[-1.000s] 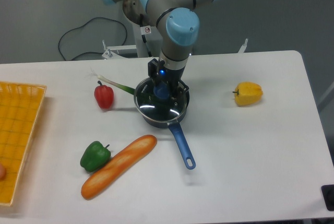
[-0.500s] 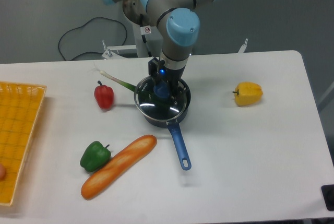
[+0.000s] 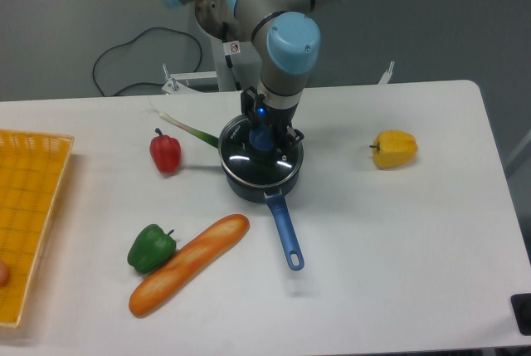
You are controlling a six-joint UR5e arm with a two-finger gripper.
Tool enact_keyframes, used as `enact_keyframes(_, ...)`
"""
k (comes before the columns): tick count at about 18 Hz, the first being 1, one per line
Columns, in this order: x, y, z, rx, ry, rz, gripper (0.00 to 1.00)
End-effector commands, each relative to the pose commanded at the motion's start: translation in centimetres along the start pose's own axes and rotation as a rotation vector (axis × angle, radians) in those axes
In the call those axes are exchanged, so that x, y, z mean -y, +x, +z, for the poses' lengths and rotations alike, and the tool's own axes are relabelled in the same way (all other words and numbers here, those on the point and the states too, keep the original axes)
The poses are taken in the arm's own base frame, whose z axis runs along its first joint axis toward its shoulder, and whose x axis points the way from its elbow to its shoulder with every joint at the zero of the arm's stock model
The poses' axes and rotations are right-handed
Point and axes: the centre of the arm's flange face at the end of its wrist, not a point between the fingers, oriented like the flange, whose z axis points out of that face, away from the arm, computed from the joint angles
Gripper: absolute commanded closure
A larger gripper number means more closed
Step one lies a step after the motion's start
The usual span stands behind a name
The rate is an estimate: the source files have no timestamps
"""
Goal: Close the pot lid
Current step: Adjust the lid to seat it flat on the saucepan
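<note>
The dark navy pot (image 3: 259,182) stands in the middle of the white table, its bright blue handle (image 3: 284,231) pointing toward the front edge. The clear glass lid (image 3: 253,158) lies over the pot's mouth, nearly level, its metal rim close to the pot's rim. My gripper (image 3: 263,137) comes straight down onto the lid's centre and is shut on the blue knob (image 3: 262,140), which shows between the fingers.
A red pepper (image 3: 165,152) and a spring onion (image 3: 187,129) lie left of the pot. A green pepper (image 3: 150,247) and a baguette (image 3: 189,263) sit at the front left. A yellow pepper (image 3: 394,148) is to the right. A yellow basket (image 3: 29,207) fills the left edge.
The lid, held by its knob, has shifted slightly right and settled over the pot's mouth. The pot's handle end swung a little to the left early on.
</note>
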Motion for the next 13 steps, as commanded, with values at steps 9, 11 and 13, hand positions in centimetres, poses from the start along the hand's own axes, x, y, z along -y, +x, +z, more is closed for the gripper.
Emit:
enact_keyframes(9, -0.06, 0.28, 0.5, -0.01, -0.003, -0.006, 0.73)
enact_keyframes(11, 0.0, 0.29, 0.58, -0.012, -0.004, -0.006, 0.73)
enact_keyframes(13, 0.06, 0.33, 0.6, -0.012, -0.004, -0.003, 0.72)
